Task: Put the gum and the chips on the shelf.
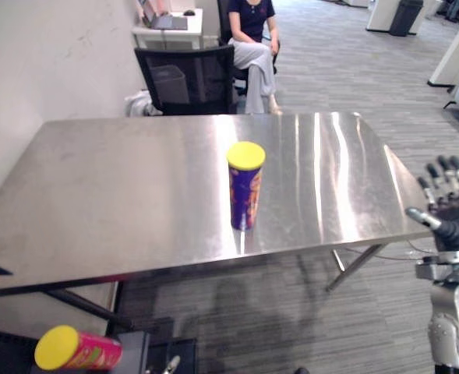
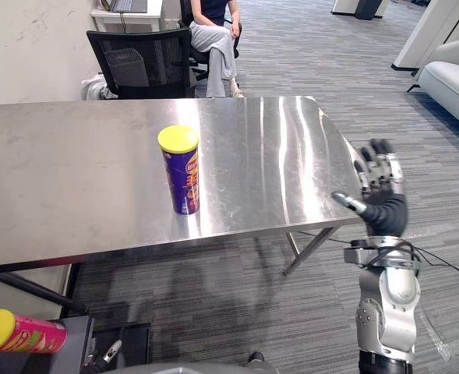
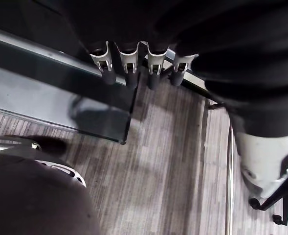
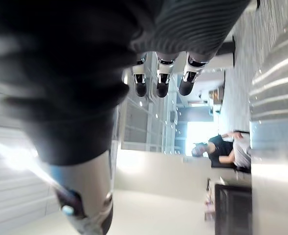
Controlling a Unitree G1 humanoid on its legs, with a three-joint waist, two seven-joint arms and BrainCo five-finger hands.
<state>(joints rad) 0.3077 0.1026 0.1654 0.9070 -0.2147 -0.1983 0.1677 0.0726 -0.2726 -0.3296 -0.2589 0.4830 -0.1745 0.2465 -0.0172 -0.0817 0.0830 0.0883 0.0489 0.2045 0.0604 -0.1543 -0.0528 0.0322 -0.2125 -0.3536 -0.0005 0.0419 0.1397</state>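
Grey striped carpet (image 1: 330, 62) runs under a long steel table (image 1: 97, 202) set against a pale wall, and 2 cans are in sight. On the table, a purple chips can (image 1: 245, 187) stands upright under its yellow lid (image 1: 246, 155), near the front edge and about midway along it, with bare metal all round it. Well apart from it, down at the lower left below the table's front edge, a pink chips can (image 1: 79, 350) stands upright on something dark (what it rests on I cannot make out). The right hand (image 2: 381, 199) hangs in the air off the table's front right corner, clear of the metal, palm raised, its fingers (image 2: 382, 160) straight and spread and the thumb (image 2: 347, 202) held out to the side; it grasps nothing. The left hand (image 3: 134, 68) shows in its own wrist view low over the carpet, fingers in a relaxed row with nothing between them. Beyond the far edge of the table a black office chair (image 1: 186, 78) stands with its back to it, a person (image 1: 252, 47) sits behind that, and a white desk (image 1: 169, 31) stands by the wall. A pale sofa (image 2: 451, 78) sits off to the right.
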